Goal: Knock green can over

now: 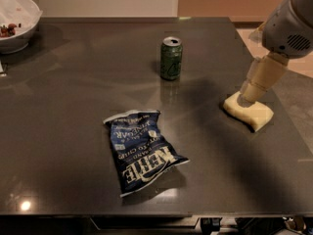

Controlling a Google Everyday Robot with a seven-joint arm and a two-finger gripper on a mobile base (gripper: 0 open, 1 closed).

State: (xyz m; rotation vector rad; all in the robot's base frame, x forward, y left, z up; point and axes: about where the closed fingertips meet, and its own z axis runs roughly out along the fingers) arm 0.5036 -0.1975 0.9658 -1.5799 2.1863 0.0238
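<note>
The wide, dark grey, glossy desk (73, 106) fills most of the view and carries everything. From the upper right corner the robot's grey and beige arm (288, 26) slopes down toward the desk's right side. Near the front middle lies a crinkled blue chip bag (142, 153), flat on its back. A white bowl (17, 21) sits at the far left corner. A soft yellow sponge (252, 114) lies at the right.

The small dark green aluminium drink can (171, 58), silver at its rim, stands upright toward the back middle of the desk, well apart from the bag and the sponge. So the knock is not yet done.

The end effector (248, 93) is at the right side, above or touching the sponge, and well apart from the can. Whether it is spread or pressed together cannot be told here.

By my reading, the whole task is left: the arm must cross leftward and toward the back to reach the can, then push it sideways, high on its body, until it tips.
</note>
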